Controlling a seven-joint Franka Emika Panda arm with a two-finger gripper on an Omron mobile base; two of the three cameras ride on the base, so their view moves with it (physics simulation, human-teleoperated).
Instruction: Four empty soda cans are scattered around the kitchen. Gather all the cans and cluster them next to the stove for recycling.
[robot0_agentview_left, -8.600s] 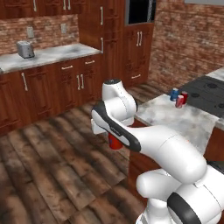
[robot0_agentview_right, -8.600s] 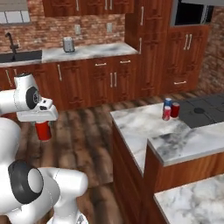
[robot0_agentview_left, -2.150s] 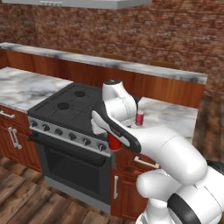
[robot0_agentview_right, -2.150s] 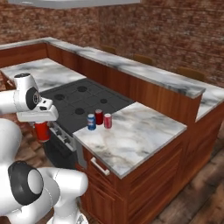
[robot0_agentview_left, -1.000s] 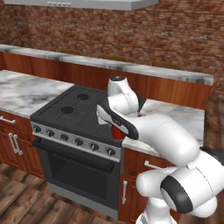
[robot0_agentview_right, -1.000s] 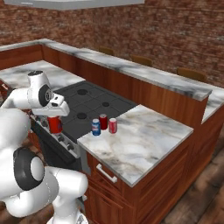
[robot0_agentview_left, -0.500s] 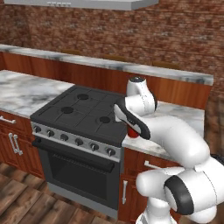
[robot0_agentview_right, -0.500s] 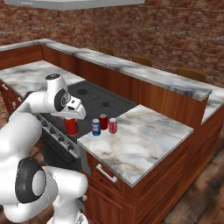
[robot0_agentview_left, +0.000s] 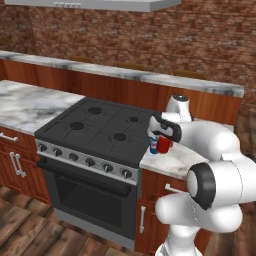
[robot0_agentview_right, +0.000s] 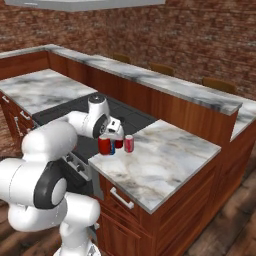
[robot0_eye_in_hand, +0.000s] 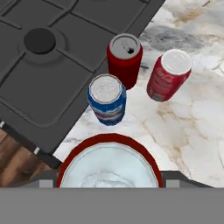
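Note:
My gripper (robot0_agentview_right: 106, 138) is shut on a red soda can (robot0_agentview_right: 104, 145), whose silver top with a red rim fills the bottom of the hand view (robot0_eye_in_hand: 108, 162). It hangs over the marble counter's front corner beside the black stove (robot0_agentview_left: 100, 131). Just beyond it three cans stand upright together on the marble: a blue can (robot0_eye_in_hand: 106, 99) nearest, a red can (robot0_eye_in_hand: 125, 59) at the stove's edge, and another red can (robot0_eye_in_hand: 169, 74) to its right. In the left base view the gripper (robot0_agentview_left: 161, 140) holds the red can (robot0_agentview_left: 164, 145) next to the blue can (robot0_agentview_left: 153, 145).
The marble counter (robot0_agentview_right: 165, 160) stretches to the right of the cans, with a raised bar ledge (robot0_agentview_right: 170, 85) behind it. Another marble counter (robot0_agentview_left: 25, 102) lies left of the stove. Knobs (robot0_agentview_left: 82, 161) and the oven door (robot0_agentview_left: 87, 200) face the wood floor.
The arm has swung right with the red can, from over the stove's front edge to the counter corner beside the three standing cans. The cans on the marble have stayed put.

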